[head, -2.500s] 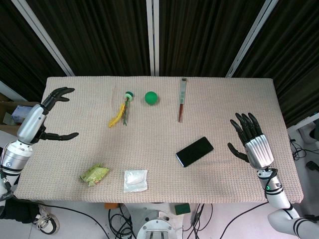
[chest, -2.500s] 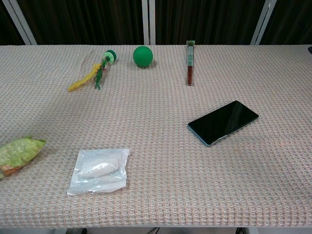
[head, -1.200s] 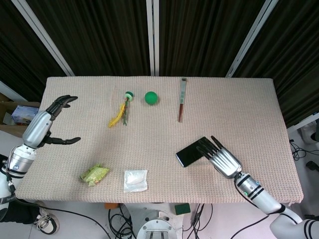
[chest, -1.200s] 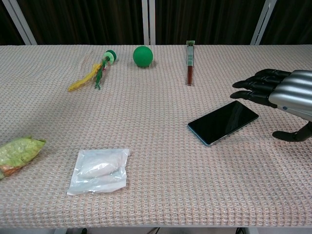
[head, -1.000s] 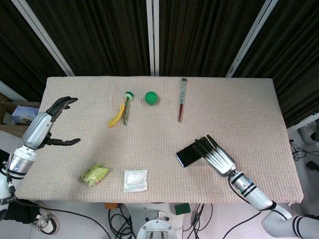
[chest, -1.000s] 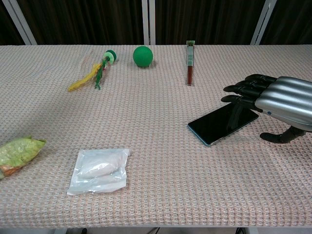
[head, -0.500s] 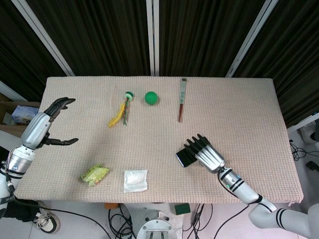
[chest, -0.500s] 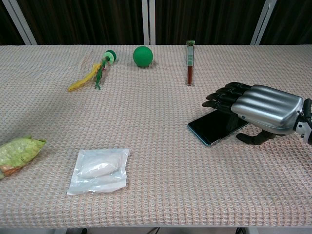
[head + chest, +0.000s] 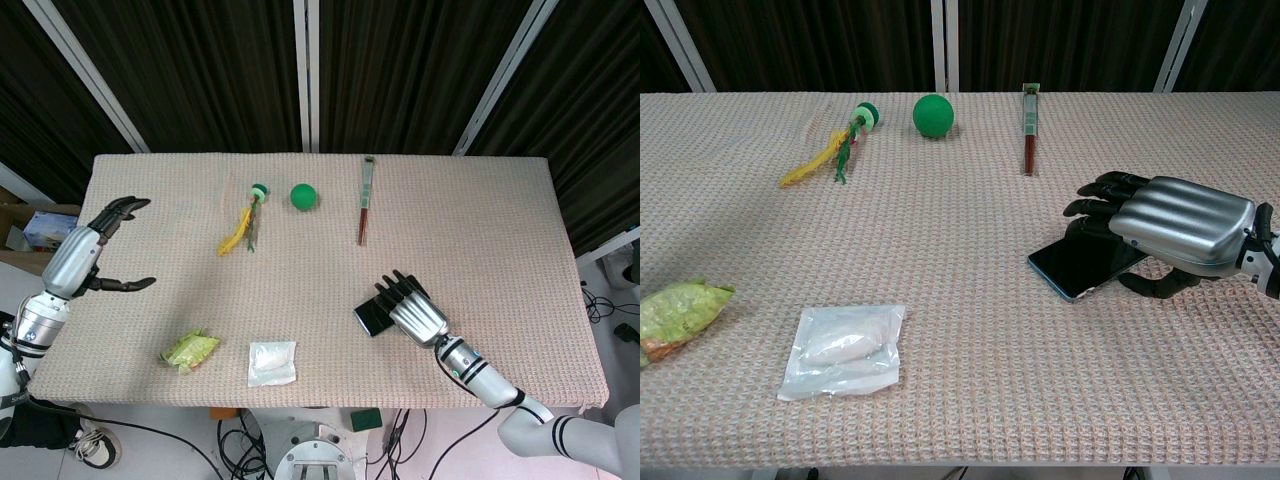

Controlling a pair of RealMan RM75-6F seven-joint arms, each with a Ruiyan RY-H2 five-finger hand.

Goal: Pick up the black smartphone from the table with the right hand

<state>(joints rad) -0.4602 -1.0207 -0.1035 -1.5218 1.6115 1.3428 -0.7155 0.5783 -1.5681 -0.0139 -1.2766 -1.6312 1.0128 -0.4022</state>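
The silver-backed right hand point(image 9: 1170, 235) lies palm-down over the far end of the flat black glass smartphone point(image 9: 1080, 265) at the right of the chest view, fingers wrapped over its top edge and thumb under the near edge (whether it truly grips, I cannot tell). The phone's near corner rests on the beige woven tablecloth point(image 9: 970, 380). At the head view's left edge the left hand point(image 9: 95, 250) hovers, fingers spread, holding nothing.

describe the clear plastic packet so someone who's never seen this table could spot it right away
Start at the table's near edge, left of the middle. The plastic packet lies flat there, just right of the crumpled green wrapper. It is the only see-through thing, with something white inside.
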